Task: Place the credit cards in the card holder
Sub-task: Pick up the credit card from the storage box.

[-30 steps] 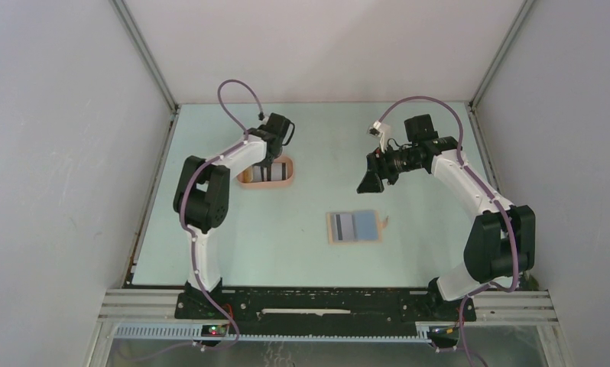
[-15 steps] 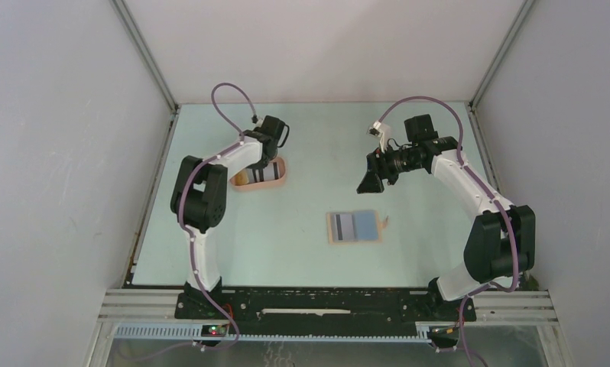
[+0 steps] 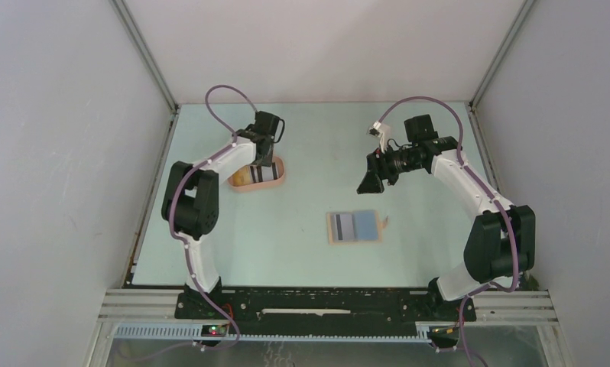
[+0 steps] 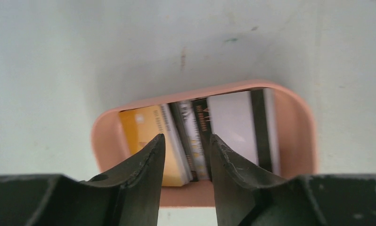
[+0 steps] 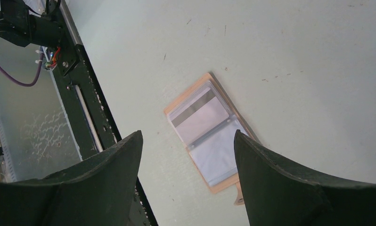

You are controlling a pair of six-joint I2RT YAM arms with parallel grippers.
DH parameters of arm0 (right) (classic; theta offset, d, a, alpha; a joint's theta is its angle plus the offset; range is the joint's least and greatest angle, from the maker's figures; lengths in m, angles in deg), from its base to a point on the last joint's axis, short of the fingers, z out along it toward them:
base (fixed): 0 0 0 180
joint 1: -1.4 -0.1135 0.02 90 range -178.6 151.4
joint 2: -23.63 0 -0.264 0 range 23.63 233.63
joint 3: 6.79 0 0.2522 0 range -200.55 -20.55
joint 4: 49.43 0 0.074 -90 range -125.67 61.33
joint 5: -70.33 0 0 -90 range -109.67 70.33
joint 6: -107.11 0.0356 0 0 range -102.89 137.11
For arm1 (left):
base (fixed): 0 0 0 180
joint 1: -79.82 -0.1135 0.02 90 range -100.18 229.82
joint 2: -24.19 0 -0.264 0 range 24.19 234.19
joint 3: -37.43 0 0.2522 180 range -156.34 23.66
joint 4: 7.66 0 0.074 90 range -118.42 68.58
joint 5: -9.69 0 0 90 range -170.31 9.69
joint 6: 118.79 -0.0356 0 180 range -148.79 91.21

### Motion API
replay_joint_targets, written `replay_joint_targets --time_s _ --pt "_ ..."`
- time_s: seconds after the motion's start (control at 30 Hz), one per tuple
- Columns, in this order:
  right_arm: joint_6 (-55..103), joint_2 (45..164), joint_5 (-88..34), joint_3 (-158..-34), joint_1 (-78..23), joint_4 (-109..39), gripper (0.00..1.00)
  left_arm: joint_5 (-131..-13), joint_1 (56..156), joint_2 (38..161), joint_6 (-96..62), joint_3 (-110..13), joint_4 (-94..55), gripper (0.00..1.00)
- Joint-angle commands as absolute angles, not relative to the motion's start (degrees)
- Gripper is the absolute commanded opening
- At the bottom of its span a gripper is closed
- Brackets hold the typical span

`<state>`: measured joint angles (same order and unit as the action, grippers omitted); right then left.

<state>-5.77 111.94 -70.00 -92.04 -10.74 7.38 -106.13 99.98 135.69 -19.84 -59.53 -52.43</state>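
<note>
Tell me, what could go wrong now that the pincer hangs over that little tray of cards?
The cards lie overlapped in the tray, so the left pincer, its jaws only narrowly apart, might pinch two at once or none. It could also knock the tray's rim. The open card holder lies unheld, so it may slide when a card is pushed in.

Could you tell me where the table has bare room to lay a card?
Bare table lies between the tray and the card holder, and from there to the arm bases. Crowded: the tray, full of cards, left gripper over it.
</note>
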Motion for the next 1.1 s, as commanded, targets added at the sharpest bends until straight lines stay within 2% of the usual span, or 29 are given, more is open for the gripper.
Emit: replay_joint_targets --time_s 0.0,0.07,0.3,0.37,1.07 --pt "-6.8 111.8 -71.4 -93.4 -11.1 7.7 0.80 -94.5 99.8 132.2 -20.4 -59.0 -49.4 0.45" --pt "-6.8 111.8 -71.4 -93.4 -11.2 7.7 0.79 -91.9 99.8 132.6 -20.8 -59.7 -49.7 0.42" --pt "-7.0 111.5 -71.3 -93.8 -11.1 8.1 0.80 -85.1 99.9 137.0 -21.2 -64.9 -53.7 0.15" --pt "-7.1 111.3 -71.2 -93.7 -11.2 8.1 0.80 -82.9 100.0 137.7 -21.2 -65.8 -54.5 0.10" --pt "-7.3 109.8 -71.2 -93.7 -11.1 8.4 0.80 -63.3 106.8 144.2 -25.5 -74.1 -59.0 0.15"
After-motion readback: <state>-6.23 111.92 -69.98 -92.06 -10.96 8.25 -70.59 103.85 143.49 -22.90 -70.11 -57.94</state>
